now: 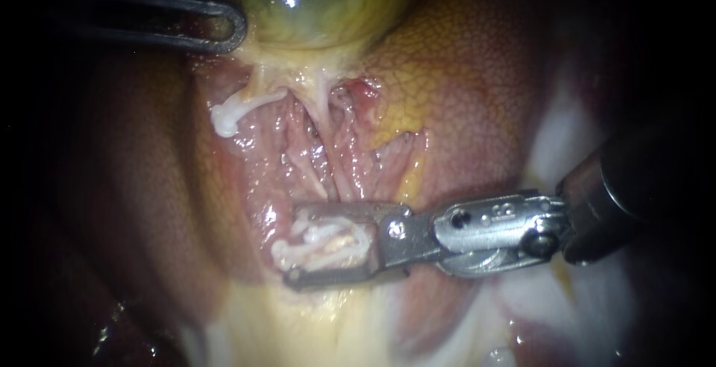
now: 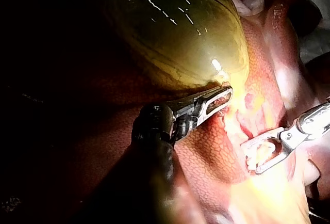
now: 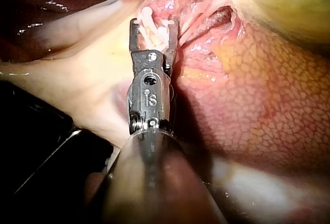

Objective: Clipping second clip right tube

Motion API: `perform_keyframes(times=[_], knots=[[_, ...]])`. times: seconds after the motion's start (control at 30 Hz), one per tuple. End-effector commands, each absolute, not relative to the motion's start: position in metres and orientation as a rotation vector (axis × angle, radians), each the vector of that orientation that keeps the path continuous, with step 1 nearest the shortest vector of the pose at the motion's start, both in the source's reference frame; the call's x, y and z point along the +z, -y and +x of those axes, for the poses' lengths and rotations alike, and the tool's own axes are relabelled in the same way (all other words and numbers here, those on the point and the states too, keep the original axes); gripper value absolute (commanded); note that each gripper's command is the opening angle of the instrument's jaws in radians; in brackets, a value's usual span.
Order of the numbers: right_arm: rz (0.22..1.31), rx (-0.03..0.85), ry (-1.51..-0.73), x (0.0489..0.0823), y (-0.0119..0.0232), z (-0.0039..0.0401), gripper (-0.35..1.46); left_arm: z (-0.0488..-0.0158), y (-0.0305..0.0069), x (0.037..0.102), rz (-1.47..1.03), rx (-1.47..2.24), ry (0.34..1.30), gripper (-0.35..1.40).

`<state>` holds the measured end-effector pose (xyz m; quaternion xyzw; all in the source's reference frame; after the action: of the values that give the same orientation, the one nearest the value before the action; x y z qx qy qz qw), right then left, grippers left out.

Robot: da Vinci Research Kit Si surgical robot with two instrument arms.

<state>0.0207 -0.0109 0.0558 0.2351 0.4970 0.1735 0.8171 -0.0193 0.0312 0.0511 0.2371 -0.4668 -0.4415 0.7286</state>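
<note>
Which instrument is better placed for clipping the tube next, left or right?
Right. The right instrument has its open claw around the whitish tube; the left instrument sits up at the gallbladder, away from it.

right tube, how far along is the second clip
Done: the left instrument grips the gallbladder. In hand: the right instrument has open jaws astride the whitish right tube. Left: shutting them; I can't make out a set clip there.

Glossy wet liver [image 1: 477, 98], bright metal right instrument [image 1: 292, 246]
</note>
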Motion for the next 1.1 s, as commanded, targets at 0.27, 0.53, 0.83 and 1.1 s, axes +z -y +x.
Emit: perform_keyframes(times=[0.27,0.53,0.83,1.1], knots=[[0.512,0.37,-1.067,0.0545,0.0109,0.0208,0.42,-0.0193,-0.0312,0.0511,0.522,-0.973,1.028,-0.35],[0.536,0.393,-1.131,0.0503,0.0094,0.0197,0.45,-0.0192,-0.0312,0.0511,0.523,-0.972,1.028,-0.35],[0.56,0.407,-1.173,0.0475,0.007,0.0165,0.44,-0.0192,-0.0312,0.0511,0.523,-0.972,1.028,-0.35],[0.577,0.436,-1.164,0.0501,0.0058,0.0146,0.44,-0.0192,-0.0312,0.0511,0.523,-0.972,1.029,-0.35]])
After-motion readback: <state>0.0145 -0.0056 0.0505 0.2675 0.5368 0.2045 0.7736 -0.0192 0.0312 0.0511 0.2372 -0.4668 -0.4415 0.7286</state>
